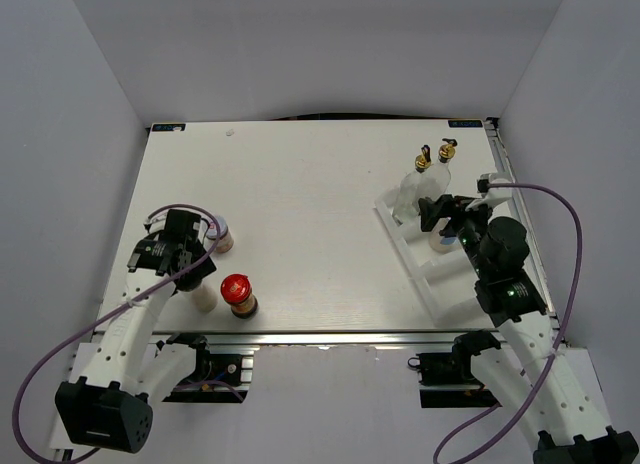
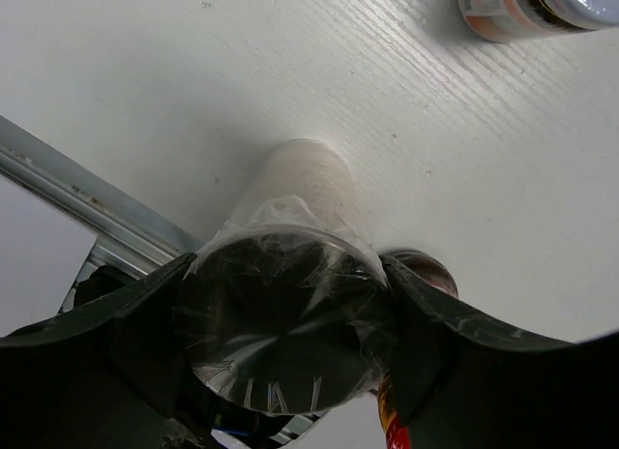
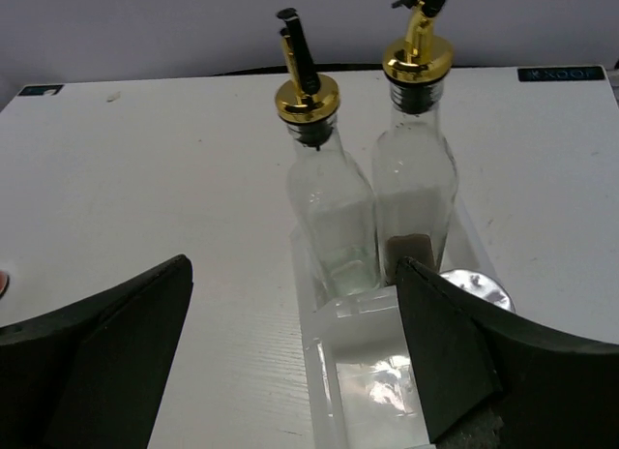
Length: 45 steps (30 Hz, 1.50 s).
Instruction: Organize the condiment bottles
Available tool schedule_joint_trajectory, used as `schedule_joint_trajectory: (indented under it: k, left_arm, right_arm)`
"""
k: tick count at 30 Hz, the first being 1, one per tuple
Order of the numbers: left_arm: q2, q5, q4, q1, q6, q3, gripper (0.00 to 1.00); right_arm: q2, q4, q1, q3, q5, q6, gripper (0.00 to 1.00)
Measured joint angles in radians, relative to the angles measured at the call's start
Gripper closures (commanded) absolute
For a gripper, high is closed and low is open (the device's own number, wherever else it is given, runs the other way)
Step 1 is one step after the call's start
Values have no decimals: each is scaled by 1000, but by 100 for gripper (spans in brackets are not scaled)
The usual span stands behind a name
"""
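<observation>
My left gripper (image 1: 197, 272) is shut on a silver-capped shaker (image 1: 204, 296) whose base rests on the table near the front left edge; in the left wrist view both fingers press the cap (image 2: 280, 323). A red-lidded dark jar (image 1: 238, 294) stands just right of it. A small white-lidded jar (image 1: 222, 236) stands behind. Two tall clear glass bottles (image 3: 324, 207) (image 3: 416, 168) with gold-black pourers stand in the far end of the white tray (image 1: 432, 294). My right gripper (image 3: 292, 265) is open and empty above the tray, just behind a second silver-capped shaker (image 3: 476, 286).
The tray (image 3: 329, 372) lies slanted at the right side of the white table, close to the right edge. A metal rail (image 2: 87, 202) runs along the table's front edge, just beside the held shaker. Purple cables loop from both arms.
</observation>
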Motion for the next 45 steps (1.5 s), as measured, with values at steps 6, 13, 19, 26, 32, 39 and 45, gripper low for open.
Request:
schedule_joint_trajectory:
  k: [6,13,19,26,32,39,45]
  left_arm:
    - [55,25,-27,0,19,84,81]
    - [207,65,-63,0,75,453,84]
    - [314,137,-47,0,92,672,94]
    - [352,241,49,-51,65,666,99]
    - [476,219,84,-280,32,686,100]
    - [571,243,113,-410,1,703,100]
    - [541,250,129,-434,-11,690,99]
  right_arm:
    - [-25,34,0,-22,-209,-59,11]
    - [138,182,42,-50,-588,-158,11]
    - [292,182,246,5,-616,-302,11]
    - [476,293,372,139,-621,-411,11]
    - [678,355,497,258,-613,-493,10]
    - [824,470,557,271,-552,-498,11]
    - [915,558,553,283,-500,-463,11]
